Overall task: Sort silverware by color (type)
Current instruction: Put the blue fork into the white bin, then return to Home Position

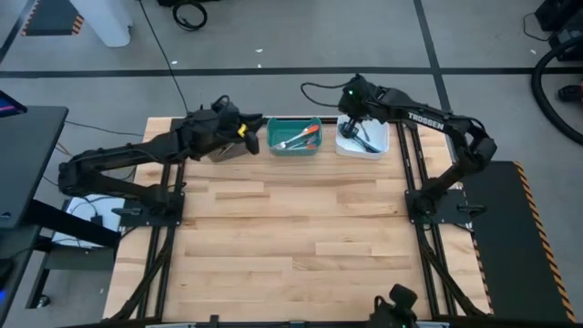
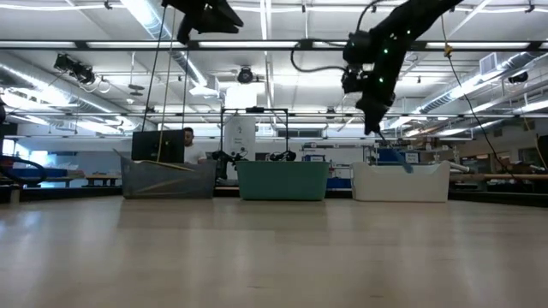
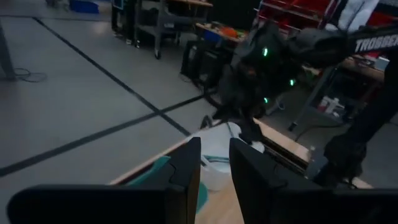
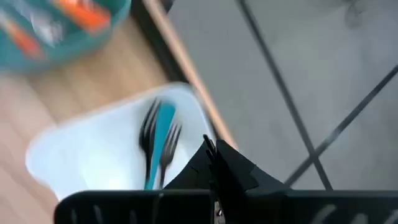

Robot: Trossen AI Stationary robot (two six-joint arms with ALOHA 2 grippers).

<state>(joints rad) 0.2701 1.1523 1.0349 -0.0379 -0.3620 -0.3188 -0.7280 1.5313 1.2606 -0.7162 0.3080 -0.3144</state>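
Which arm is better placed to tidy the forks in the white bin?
Right. The right gripper hangs directly over the white bin, where teal-handled forks lie. The left gripper sits over the brown bin, two bins away.

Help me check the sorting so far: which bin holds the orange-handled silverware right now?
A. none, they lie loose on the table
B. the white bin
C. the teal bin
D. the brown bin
C: in the high view the orange-handled silverware lies inside the teal bin, the middle one of the three, while the white bin under the right gripper holds teal-blue-handled pieces.
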